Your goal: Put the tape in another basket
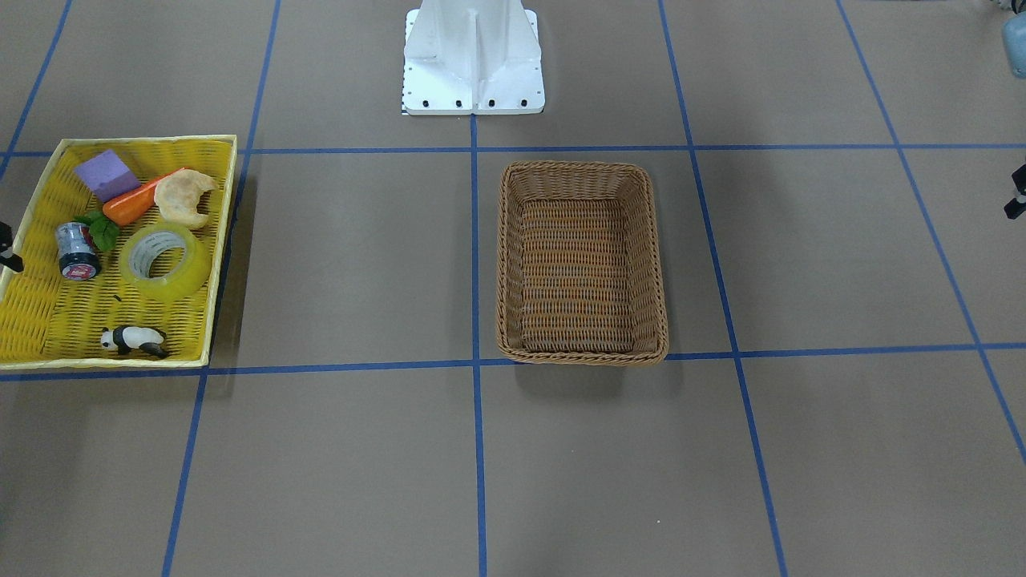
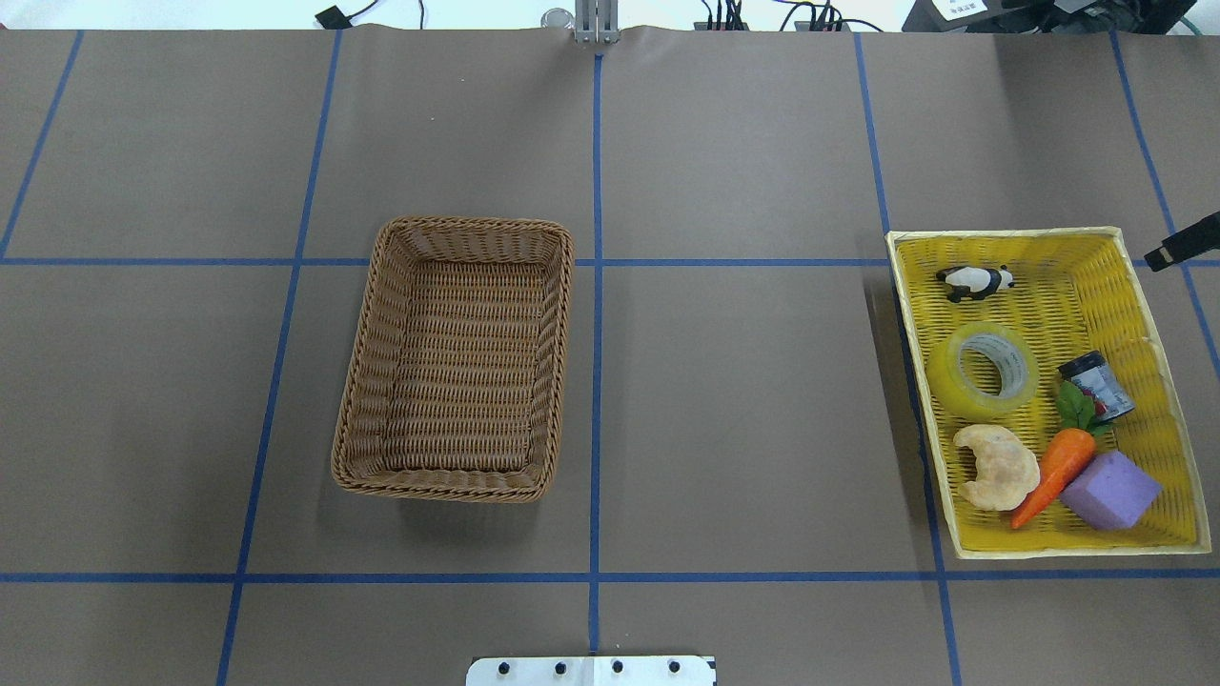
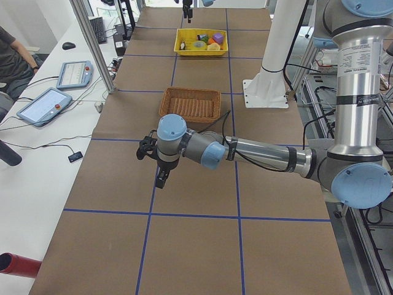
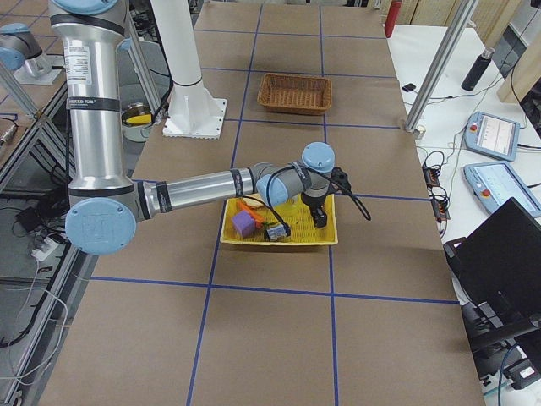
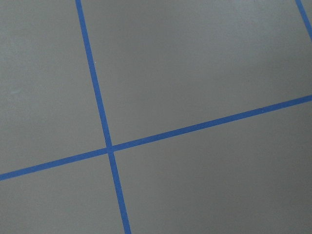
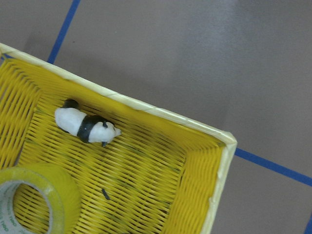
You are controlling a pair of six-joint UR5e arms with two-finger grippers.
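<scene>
Tape (image 2: 983, 370) lies flat in the yellow tray (image 2: 1001, 233) at the table's right end, beside the panda (image 2: 973, 282). Basket (image 2: 472, 224) sits mid-table. Overhead catches only the right gripper (image 2: 1168, 250) tip by the tray's far corner; side views show both arms whole, left gripper (image 3: 161, 178) over bare table. Clenched or released: both released

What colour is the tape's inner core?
White, ringed by translucent yellow tape; right wrist view shows it best.

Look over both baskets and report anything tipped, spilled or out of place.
Nothing is spilled or damaged. The small can appears to lie on its side in the yellow tray, next to the tape, which lies flat. The brown basket stands level, with nothing in it.
</scene>
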